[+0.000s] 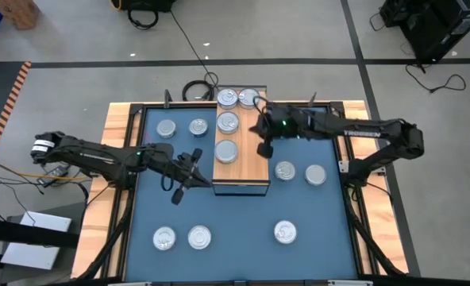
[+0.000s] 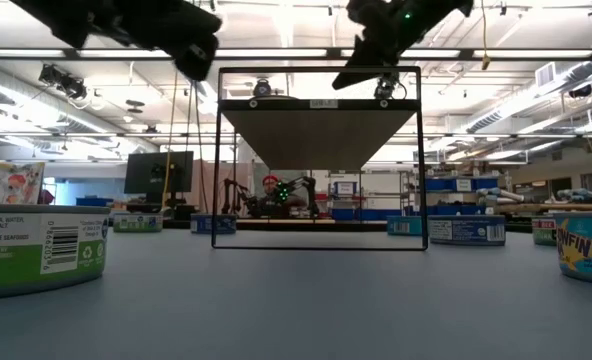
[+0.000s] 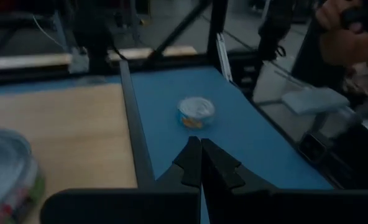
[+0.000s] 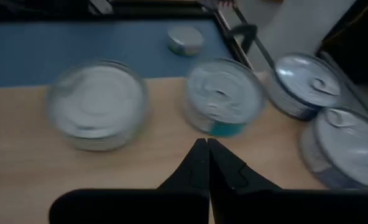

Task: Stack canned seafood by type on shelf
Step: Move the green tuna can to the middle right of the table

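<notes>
The shelf (image 1: 251, 171) is a raised wood-grain block in the middle of the blue mat. Several silver-lidded tins stand on it: two side by side at the far end (image 1: 228, 97) (image 1: 248, 98), one in front of them (image 1: 228, 122) and one nearer still. More tins stand on the mat to its left (image 1: 166, 128) and right (image 1: 284, 170), and toward the near edge (image 1: 199, 236). My right gripper (image 1: 264, 148) (image 4: 207, 142) hovers shut over the shelf's right side, beside the tins. My left gripper (image 1: 197, 176) (image 3: 201, 142) is shut beside the shelf's near left corner.
In the low view, a green-labelled tin (image 2: 36, 250) stands close on the left and a blue-and-yellow one (image 2: 586, 245) on the right. The shelf's near end is bare wood. A black frame borders the mat (image 1: 243, 210). A person's hand (image 3: 345, 37) shows beyond the table.
</notes>
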`<state>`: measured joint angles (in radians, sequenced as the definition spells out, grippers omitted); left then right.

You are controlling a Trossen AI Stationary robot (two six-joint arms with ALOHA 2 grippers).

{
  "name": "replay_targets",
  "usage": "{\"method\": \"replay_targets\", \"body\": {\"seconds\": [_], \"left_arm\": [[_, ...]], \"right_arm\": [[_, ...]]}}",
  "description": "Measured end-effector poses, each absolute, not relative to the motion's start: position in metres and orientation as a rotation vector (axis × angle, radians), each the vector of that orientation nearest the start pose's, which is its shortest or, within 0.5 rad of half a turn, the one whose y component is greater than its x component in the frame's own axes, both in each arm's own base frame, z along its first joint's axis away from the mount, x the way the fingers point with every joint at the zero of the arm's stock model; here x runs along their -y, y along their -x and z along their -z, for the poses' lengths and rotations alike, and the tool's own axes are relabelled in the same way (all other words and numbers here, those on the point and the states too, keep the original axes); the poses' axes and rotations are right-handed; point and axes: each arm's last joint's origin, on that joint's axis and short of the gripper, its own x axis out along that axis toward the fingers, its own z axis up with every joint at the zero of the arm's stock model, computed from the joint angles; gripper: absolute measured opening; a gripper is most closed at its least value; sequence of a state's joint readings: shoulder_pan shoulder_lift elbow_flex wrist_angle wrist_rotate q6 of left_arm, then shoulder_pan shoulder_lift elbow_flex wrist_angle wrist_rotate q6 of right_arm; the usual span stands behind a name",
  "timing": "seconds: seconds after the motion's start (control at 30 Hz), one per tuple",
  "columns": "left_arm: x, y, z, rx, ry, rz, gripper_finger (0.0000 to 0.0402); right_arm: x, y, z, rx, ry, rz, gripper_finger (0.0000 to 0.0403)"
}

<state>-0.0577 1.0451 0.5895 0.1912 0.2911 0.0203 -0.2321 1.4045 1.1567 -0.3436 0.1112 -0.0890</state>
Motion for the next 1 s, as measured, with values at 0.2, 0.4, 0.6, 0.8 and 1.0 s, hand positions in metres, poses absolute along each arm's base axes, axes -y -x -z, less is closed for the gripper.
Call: {"method": "replay_targets", "body": {"seconds": [0.2,0.4,0.6,0.8,1.0], "left_arm": [[0.035,-0.209,-0.264,-0.420,0.017,0.418,0.0005],[0.058,-0.200,-0.262,-0.599,0.026,0.514,0.0005],[0.085,-0.185,-0.250,-0.762,0.058,0.610,0.0005],[0.105,-0.178,-0.233,-0.970,0.165,0.521,0.0009],[0.123,-0.174,-0.214,-1.126,0.187,0.465,0.0028]], "right_arm": [[0.030,-0.287,-0.296,-0.546,0.053,0.265,0.0000],[-0.009,-0.277,-0.292,-0.520,0.062,0.217,0.0000],[-0.036,-0.276,-0.287,-0.521,0.056,0.179,0.0000],[-0.052,-0.280,-0.279,-0.533,0.098,0.192,0.0001],[-0.056,-0.281,-0.277,-0.538,0.110,0.197,0.0003]]}}
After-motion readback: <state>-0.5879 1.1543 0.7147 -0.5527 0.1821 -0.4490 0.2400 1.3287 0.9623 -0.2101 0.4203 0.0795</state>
